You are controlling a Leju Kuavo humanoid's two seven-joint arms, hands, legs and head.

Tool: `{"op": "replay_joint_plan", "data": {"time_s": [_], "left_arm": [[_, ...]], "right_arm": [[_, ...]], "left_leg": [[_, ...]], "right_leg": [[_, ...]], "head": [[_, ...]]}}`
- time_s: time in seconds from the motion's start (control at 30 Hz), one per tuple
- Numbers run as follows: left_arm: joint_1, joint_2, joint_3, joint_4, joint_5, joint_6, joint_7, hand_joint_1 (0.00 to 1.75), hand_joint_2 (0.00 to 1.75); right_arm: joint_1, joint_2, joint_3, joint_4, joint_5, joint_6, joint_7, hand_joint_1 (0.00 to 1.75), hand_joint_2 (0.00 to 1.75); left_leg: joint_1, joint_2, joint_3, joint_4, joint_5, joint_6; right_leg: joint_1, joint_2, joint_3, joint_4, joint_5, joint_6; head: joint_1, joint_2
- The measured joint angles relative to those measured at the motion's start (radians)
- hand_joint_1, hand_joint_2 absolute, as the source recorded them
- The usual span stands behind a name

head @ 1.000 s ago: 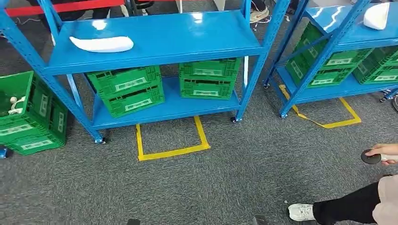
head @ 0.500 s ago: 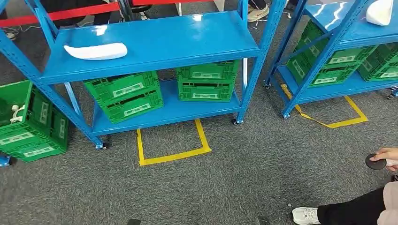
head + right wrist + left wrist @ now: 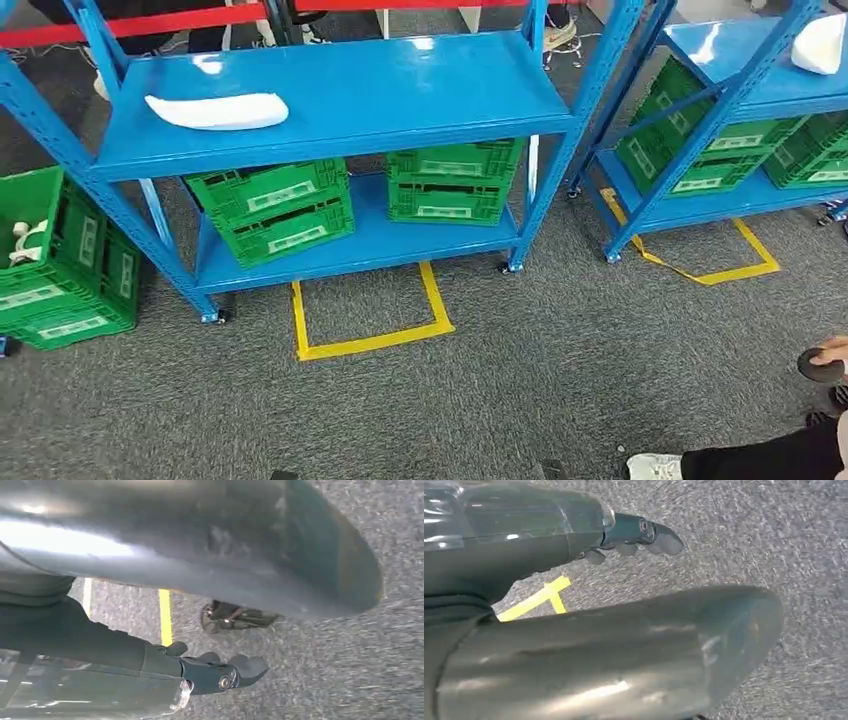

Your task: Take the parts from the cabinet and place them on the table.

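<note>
A long white part (image 3: pixel 217 111) lies on the upper shelf of the blue cabinet (image 3: pixel 400 90), toward its left end. A second white part (image 3: pixel 818 45) rests on the upper shelf of another blue cabinet (image 3: pixel 740 75) at the far right. My left hand (image 3: pixel 634 535) hangs over the grey carpet near a strip of yellow tape, fingers stretched out and holding nothing. My right hand (image 3: pixel 215 667) also hangs low over the carpet, fingers apart and empty. Both hands are well short of the cabinets.
Green crates (image 3: pixel 272 208) (image 3: pixel 452 182) sit on the lower shelf, and more fill the right cabinet. Another green crate (image 3: pixel 60 265) stands on the floor at the left. A yellow tape square (image 3: pixel 370 340) marks the carpet. At the right, a person's hand holds a black disc (image 3: pixel 822 366).
The camera has moved, so the whole scene has shifted slightly; the cabinet sits a little lower and to the right. The person's hand with the disc is now nearer the picture's right edge.
</note>
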State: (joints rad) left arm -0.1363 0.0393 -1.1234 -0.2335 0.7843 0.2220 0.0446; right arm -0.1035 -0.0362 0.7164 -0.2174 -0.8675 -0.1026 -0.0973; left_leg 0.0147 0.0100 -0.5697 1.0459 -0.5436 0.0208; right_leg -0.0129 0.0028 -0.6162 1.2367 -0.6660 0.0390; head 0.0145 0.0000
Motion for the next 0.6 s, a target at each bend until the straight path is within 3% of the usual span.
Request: {"op": "replay_joint_plan", "data": {"time_s": [0.03, 0.07, 0.1, 0.13, 0.2, 0.23, 0.33, 0.4, 0.43, 0.53, 0.57, 0.6], "left_arm": [[0.000, 0.000, 0.000, 0.000, 0.000, 0.000, 0.000, 0.00, 0.00], [0.001, 0.001, 0.000, 0.000, 0.000, 0.000, 0.000, 0.00, 0.00], [0.001, 0.001, 0.000, 0.000, 0.000, 0.000, 0.000, 0.00, 0.00], [0.001, 0.002, 0.000, 0.000, 0.000, 0.000, 0.000, 0.00, 0.00], [0.000, 0.001, 0.000, 0.000, 0.000, 0.000, 0.000, 0.00, 0.00], [-0.002, -0.002, 0.000, 0.000, 0.000, 0.000, 0.000, 0.00, 0.00], [-0.001, -0.005, 0.000, 0.000, 0.000, -0.001, 0.000, 0.00, 0.00], [-0.002, -0.004, 0.000, 0.000, 0.000, 0.000, 0.000, 0.00, 0.00], [-0.003, -0.004, 0.000, 0.000, 0.000, 0.000, 0.000, 0.00, 0.00], [-0.001, -0.003, 0.000, 0.000, 0.000, 0.000, 0.000, 0.00, 0.00], [0.001, -0.002, 0.000, 0.000, 0.000, 0.000, 0.000, 0.00, 0.00], [0.003, -0.002, 0.000, 0.000, 0.000, 0.000, 0.000, 0.00, 0.00]], "right_arm": [[0.001, 0.000, 0.000, 0.000, 0.000, 0.000, 0.000, 0.00, 0.00], [0.005, 0.000, 0.000, 0.000, 0.000, 0.000, 0.000, 0.00, 0.00], [0.008, 0.000, 0.000, 0.000, 0.000, 0.000, 0.000, 0.00, 0.00], [0.008, 0.000, 0.000, 0.000, 0.000, 0.000, 0.000, 0.00, 0.00], [0.009, -0.001, 0.000, 0.000, 0.000, 0.000, 0.000, 0.00, 0.00], [0.010, -0.004, 0.000, 0.000, 0.000, 0.000, 0.000, 0.00, 0.00], [0.005, -0.003, 0.000, 0.000, -0.001, 0.000, 0.000, 0.00, 0.00], [0.009, 0.000, 0.000, 0.000, -0.001, 0.000, 0.001, 0.00, 0.00], [0.008, -0.002, 0.000, 0.000, -0.001, 0.000, 0.001, 0.00, 1.75], [0.005, -0.002, 0.000, 0.000, -0.001, 0.001, 0.001, 0.00, 1.75], [0.006, 0.000, 0.000, 0.000, -0.001, 0.002, 0.001, 0.00, 1.75], [0.008, 0.000, 0.000, 0.000, -0.002, 0.003, 0.001, 0.00, 1.75]], "left_leg": [[-0.002, 0.000, 0.004, 0.000, -0.005, 0.002], [-0.004, -0.001, 0.010, 0.000, -0.009, 0.004], [-0.006, -0.003, 0.018, 0.000, -0.015, 0.003], [-0.008, -0.006, 0.028, 0.000, -0.021, 0.002], [-0.010, -0.009, 0.047, -0.001, -0.034, -0.001], [-0.013, -0.010, 0.046, -0.003, -0.039, -0.006], [-0.006, -0.013, 0.046, -0.010, -0.040, -0.021], [-0.007, -0.010, 0.056, -0.011, -0.051, -0.031], [-0.009, -0.012, 0.043, 0.019, -0.065, -0.037], [-0.003, -0.013, -0.080, 0.224, -0.145, -0.049], [-0.001, -0.013, -0.114, 0.264, -0.144, -0.052], [0.002, -0.012, -0.123, 0.255, -0.114, -0.057]], "right_leg": [[0.001, 0.000, -0.046, 0.070, -0.017, -0.001], [0.001, 0.000, -0.071, 0.096, -0.008, -0.004], [0.002, 0.000, -0.073, 0.077, 0.028, -0.009], [0.004, 0.000, -0.058, 0.018, 0.082, -0.017], [0.016, 0.001, -0.003, -0.152, 0.190, -0.041], [0.020, 0.000, 0.010, -0.162, 0.172, -0.051], [0.027, 0.000, 0.023, -0.194, 0.158, -0.057], [0.013, -0.005, 0.047, -0.230, 0.166, -0.055], [0.013, -0.005, 0.058, -0.241, 0.166, -0.058], [0.013, -0.005, 0.070, -0.243, 0.156, -0.064], [0.013, -0.004, 0.076, -0.243, 0.152, -0.063], [0.011, -0.003, 0.084, -0.243, 0.146, -0.061]], "head": [[0.004, 0.000], [0.008, 0.000], [0.010, 0.000], [0.012, 0.000], [0.011, 0.000], [0.005, 0.000], [0.011, 0.000], [0.014, 0.000], [0.004, 0.000], [-0.014, 0.000], [-0.016, 0.000], [-0.019, 0.000]]}}
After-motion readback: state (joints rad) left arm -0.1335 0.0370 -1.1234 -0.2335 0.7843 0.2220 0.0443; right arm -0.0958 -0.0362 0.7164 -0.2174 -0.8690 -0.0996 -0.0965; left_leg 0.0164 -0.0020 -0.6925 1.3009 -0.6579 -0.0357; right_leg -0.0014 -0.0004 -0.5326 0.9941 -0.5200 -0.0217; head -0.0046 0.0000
